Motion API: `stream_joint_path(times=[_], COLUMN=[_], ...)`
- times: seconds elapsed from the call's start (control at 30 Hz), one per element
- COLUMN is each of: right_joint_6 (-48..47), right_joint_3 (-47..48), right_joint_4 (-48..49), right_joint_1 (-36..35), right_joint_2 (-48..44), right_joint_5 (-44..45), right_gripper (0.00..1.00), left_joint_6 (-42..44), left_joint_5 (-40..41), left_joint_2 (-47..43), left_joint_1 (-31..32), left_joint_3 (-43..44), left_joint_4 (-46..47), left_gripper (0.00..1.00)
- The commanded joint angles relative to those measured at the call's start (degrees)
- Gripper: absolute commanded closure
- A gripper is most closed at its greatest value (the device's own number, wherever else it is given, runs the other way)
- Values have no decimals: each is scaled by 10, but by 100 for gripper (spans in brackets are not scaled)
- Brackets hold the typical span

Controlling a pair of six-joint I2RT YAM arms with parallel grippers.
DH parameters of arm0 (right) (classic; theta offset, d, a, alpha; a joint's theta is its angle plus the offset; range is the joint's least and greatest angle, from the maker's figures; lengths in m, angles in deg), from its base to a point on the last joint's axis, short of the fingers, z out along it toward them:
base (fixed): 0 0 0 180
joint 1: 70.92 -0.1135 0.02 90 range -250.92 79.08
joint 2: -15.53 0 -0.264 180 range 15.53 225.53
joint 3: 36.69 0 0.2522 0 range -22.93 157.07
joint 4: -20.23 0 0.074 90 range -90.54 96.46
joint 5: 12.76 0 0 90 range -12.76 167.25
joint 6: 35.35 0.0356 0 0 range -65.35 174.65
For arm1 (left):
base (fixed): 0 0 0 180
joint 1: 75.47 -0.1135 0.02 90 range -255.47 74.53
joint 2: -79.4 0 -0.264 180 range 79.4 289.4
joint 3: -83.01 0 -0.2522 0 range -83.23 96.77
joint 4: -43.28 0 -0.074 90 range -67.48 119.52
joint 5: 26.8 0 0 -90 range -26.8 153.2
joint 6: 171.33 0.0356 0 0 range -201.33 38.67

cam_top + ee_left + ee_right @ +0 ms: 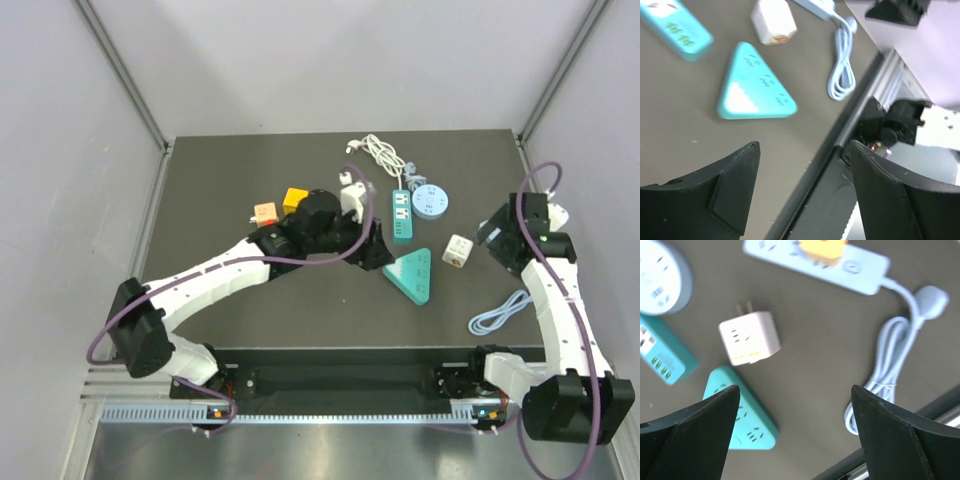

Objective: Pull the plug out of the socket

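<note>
A yellow plug [822, 249] sits in a pale blue power strip [862, 267] at the top of the right wrist view. The strip's coiled cable [890, 350] runs toward the table's front edge and also shows in the top view [500, 312]. In the top view the plug is hidden under the right arm. My right gripper [795, 390] is open and empty, held above the table near a white cube adapter [749, 337]. My left gripper [805, 147] is open and empty, hovering near a teal triangular socket [755, 87].
A teal power strip [401, 213], a round blue socket [431, 201], a white cable [380, 152], a white cube [352, 195], a yellow cube [294, 200] and an orange cube [264, 212] lie mid-table. The white cube adapter [457, 250] and the triangular socket [413, 275] lie between my grippers.
</note>
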State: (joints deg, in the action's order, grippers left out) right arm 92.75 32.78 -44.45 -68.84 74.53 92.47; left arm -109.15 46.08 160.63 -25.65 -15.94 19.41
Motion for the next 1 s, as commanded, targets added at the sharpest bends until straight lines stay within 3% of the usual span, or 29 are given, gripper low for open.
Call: stream_joint_path(times=[0.0, 0.2, 0.4, 0.7, 0.83, 0.97], right_joint_6=[14, 0, -1, -15, -16, -32], right_joint_3=[22, 33, -25, -52, -87, -117], right_joint_4=[-24, -6, 70, 150, 171, 210], right_joint_1=[52, 130, 252, 374, 398, 398], right_joint_2=[-10, 12, 18, 126, 149, 152], right_joint_5=[24, 19, -2, -15, -36, -49], right_gripper=[9, 12, 28, 32, 53, 62], left_joint_6=[12, 41, 6, -28, -31, -31], left_joint_5=[10, 38, 2, -19, -15, -8], left_joint_2=[30, 110, 152, 170, 162, 154], left_joint_1=[47, 90, 90, 101, 102, 102], left_joint_3=[52, 154, 206, 198, 184, 174], left_joint_4=[25, -51, -51, -46, -46, -40], left_gripper=[23, 24, 30, 30, 30, 30])
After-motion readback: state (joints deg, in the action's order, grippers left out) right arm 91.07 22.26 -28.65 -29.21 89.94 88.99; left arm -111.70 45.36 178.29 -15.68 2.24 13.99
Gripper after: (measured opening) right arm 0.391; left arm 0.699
